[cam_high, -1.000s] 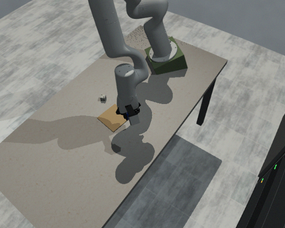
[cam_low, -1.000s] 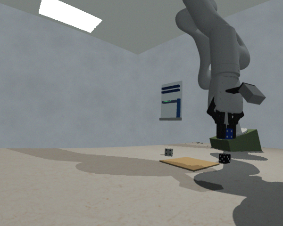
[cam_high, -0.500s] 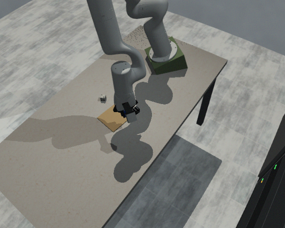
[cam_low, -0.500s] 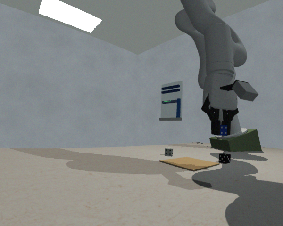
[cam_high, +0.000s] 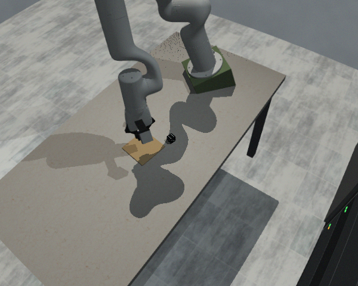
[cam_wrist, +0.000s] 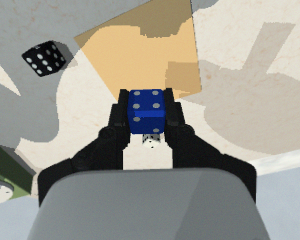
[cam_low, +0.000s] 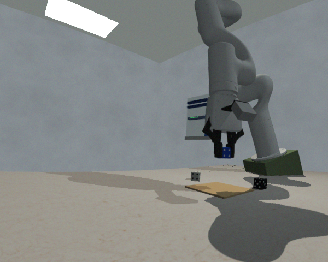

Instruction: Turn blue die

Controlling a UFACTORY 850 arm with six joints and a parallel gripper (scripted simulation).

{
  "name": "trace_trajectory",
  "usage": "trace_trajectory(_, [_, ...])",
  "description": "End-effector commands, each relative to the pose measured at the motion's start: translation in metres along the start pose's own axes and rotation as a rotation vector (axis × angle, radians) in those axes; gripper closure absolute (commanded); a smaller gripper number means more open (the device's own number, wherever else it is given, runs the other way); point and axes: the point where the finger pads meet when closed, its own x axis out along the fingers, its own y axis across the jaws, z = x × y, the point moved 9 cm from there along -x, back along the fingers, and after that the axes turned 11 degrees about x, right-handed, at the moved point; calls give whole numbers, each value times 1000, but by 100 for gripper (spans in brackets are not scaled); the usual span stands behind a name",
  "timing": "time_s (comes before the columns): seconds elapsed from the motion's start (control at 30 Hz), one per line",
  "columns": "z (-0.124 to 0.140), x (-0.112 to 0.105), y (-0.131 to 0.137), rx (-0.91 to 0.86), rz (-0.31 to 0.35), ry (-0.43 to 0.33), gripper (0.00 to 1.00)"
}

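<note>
- Top view: high, distant, looking down obliquely on the table [cam_high: 80, 215], arm base at 1 o'clock.
- Exterior view: low, near tabletop level, facing the mat [cam_low: 220, 189] (shared with all views).
- Wrist view: close, looking down past the fingers.

Evenly bright and sharp in all three views, without glare or blur. Lit from overhead by a white ceiling panel [cam_low: 81, 18], blown out to pure white. Hard-edged double shadows of the arm [cam_high: 123, 40] thrown across the table [cam_high: 65, 209], one dark, one paler. Jagged, stair-stepped shadow edges on the mat [cam_wrist: 140, 55] in the wrist view.
</note>
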Motion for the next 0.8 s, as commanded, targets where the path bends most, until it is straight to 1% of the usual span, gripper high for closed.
trace_trajectory(0.0, [9,0,3,-1,-18,87,73])
trace_trajectory(0.1, [21,1,6,-1,-44,215,73])
trace_trajectory(0.2, [28,3,8,-1,-60,290,73])
trace_trajectory(0.23, [32,4,8,-1,-67,330,73])
trace_trajectory(0.27, [34,5,9,-1,-70,351,73])
trace_trajectory(0.43, [48,12,11,-1,-100,508,73])
trace_trajectory(0.5, [48,12,11,-1,-100,508,73])
trace_trajectory(0.53, [50,14,11,-1,-107,540,73])
trace_trajectory(0.57, [56,17,12,-1,-119,604,73])
trace_trajectory(0.63, [60,20,13,-1,-129,656,73])
trace_trajectory(0.67, [60,20,13,-1,-131,666,73])
trace_trajectory(0.7, [64,23,14,-1,-141,714,73])
trace_trajectory(0.73, [65,24,14,-1,-143,725,73])
trace_trajectory(0.77, [68,27,15,-1,-152,772,73])
